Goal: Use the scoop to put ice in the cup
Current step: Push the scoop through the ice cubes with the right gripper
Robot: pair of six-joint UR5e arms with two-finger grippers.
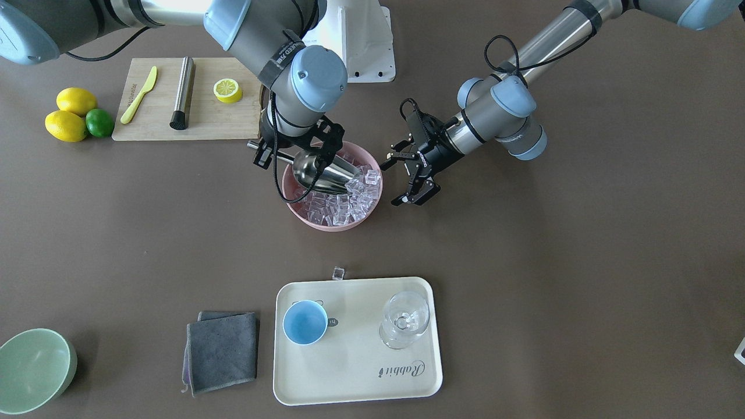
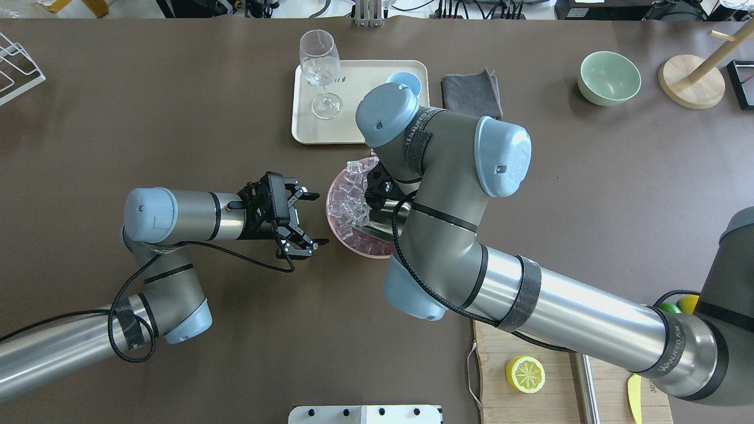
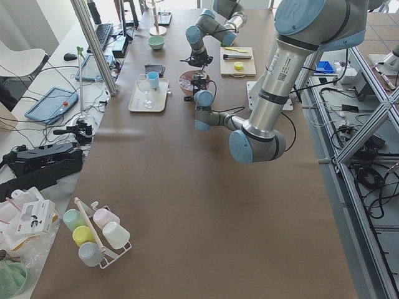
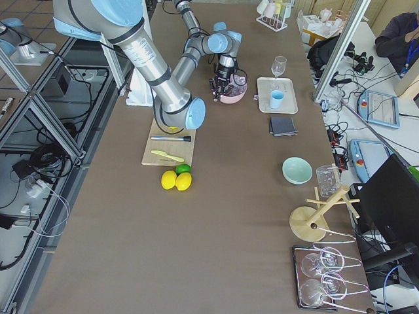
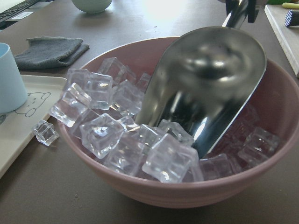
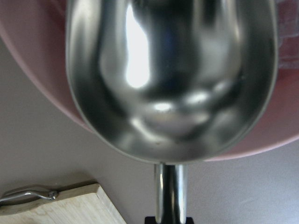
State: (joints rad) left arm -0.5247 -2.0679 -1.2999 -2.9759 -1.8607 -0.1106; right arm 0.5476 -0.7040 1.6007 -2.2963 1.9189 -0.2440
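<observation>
My right gripper point(image 1: 291, 156) is shut on the handle of the steel scoop point(image 1: 323, 173). The scoop's trough lies tilted in a pink bowl point(image 1: 314, 224) with its lip against the ice point(image 1: 343, 203). In the left wrist view the trough point(image 5: 205, 88) looks empty, with cubes point(image 5: 107, 135) piled at its mouth. My left gripper point(image 1: 397, 181) is open and empty, just beside the bowl. The light-blue cup point(image 1: 305, 322) stands empty on a cream tray point(image 1: 355, 378). One loose cube point(image 1: 338, 272) lies on the table by the tray's edge.
A clear stemmed glass point(image 1: 405, 319) stands on the tray beside the cup. A grey cloth point(image 1: 224, 349) and a pale-green bowl point(image 1: 32, 369) lie past the tray. A cutting board point(image 1: 204, 116) with a steel rod, knife and half lemon is behind the pink bowl.
</observation>
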